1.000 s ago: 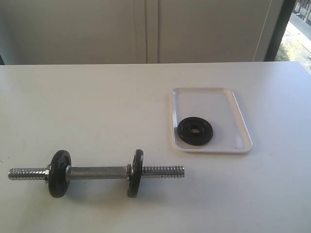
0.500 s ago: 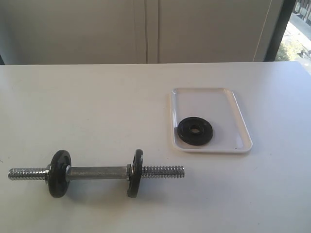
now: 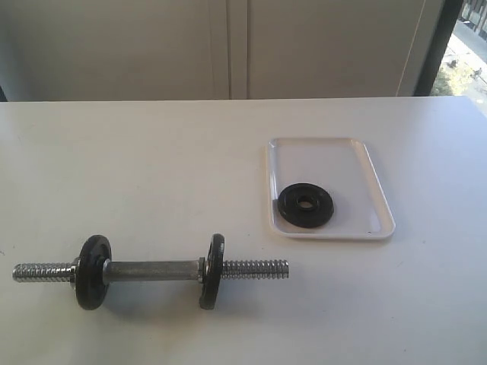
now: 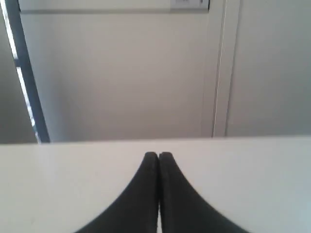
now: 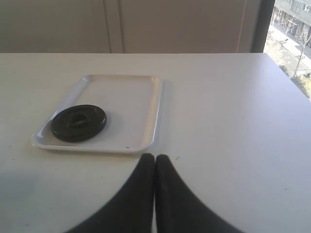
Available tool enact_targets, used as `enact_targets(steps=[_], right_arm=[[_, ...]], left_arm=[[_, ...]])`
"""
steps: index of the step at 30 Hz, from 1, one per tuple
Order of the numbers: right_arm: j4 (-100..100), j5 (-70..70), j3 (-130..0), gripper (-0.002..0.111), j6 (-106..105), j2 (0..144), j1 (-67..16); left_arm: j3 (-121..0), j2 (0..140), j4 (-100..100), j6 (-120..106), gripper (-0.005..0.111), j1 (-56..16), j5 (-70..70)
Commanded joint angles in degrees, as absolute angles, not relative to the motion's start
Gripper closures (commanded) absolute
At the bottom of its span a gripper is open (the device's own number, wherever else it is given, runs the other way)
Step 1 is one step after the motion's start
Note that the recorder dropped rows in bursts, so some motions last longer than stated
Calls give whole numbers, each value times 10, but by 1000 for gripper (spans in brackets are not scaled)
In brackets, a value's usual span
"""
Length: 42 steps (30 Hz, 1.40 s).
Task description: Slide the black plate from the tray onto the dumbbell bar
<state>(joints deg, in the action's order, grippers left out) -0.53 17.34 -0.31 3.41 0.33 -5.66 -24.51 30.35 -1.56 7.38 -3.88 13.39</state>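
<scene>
1 black plate (image 3: 305, 205) lies flat inside 1 white tray (image 3: 327, 152), by the tray corner nearest the bar. 1 dumbbell bar (image 3: 152, 270) w/ 2 black discs (image 3: 93, 271) (image 3: 213, 271) sits on desk (image 3: 152, 167), right end close to tray. Left fingers (image 4: 148, 167) & right fingers (image 5: 145, 170): both pairs pressed together, empty.

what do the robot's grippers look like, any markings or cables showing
The left gripper and right gripper look alike: two plain matte black fingers each, broad at the base, curving to narrow rounded tips. No markings or cables show.
</scene>
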Motion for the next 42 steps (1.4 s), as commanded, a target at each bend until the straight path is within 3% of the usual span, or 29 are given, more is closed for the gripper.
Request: enact_targets(steps=[1,9,28,42], right_arm=[[-4,166,0,108,37,0,-57],[-4,166,0,108,37,0,-57],[-4,166,0,108,37,0,-57],[-4,166,0,108,37,0,-57]], left_arm=[[-290,381,-21,11,107,-42,-14],[-355,513,6,-31,107,-42,-163],[-517,696,437,-570,107,-140,-363],[-645,822,351,-547,107,-238,-404]])
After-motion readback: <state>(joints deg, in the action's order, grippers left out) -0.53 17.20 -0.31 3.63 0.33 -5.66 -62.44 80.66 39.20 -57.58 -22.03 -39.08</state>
